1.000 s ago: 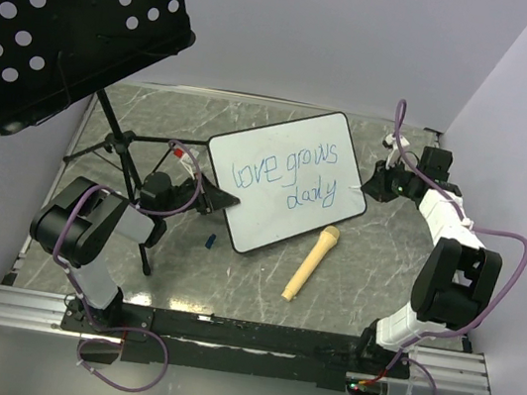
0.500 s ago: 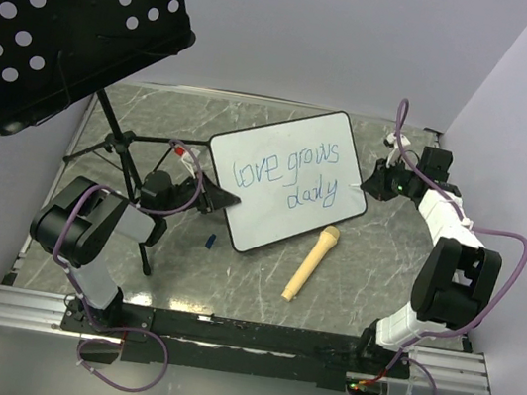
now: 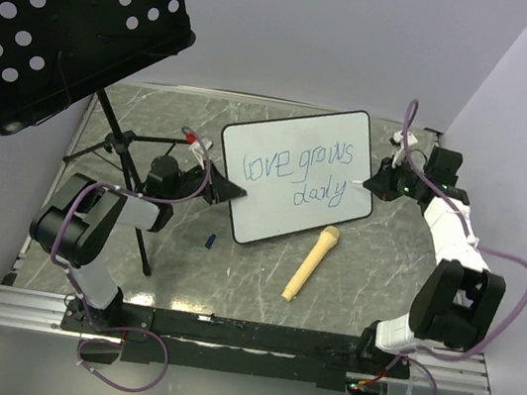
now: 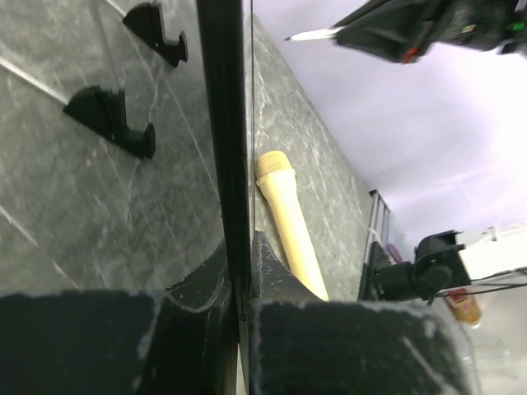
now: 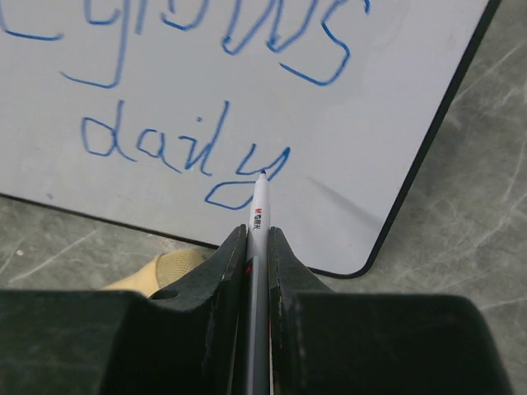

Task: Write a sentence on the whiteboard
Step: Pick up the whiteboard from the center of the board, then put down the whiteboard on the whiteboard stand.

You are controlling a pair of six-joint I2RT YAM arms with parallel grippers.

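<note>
The sentence (image 5: 185, 156) runs off the right wrist view's top edge; the marker (image 5: 260, 202) barrel hides inside the right tool (image 5: 257, 234). The perforated panel (image 3: 62, 15) is cropped far left.

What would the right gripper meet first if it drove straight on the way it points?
The whiteboard: the marker in the right gripper points its tip at the y of daily, seemingly touching, though depth is unclear.

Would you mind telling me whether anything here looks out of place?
A small blue cap lies loose on the table beside the whiteboard, which sits skewed, its left edge clamped in the left gripper.
</note>
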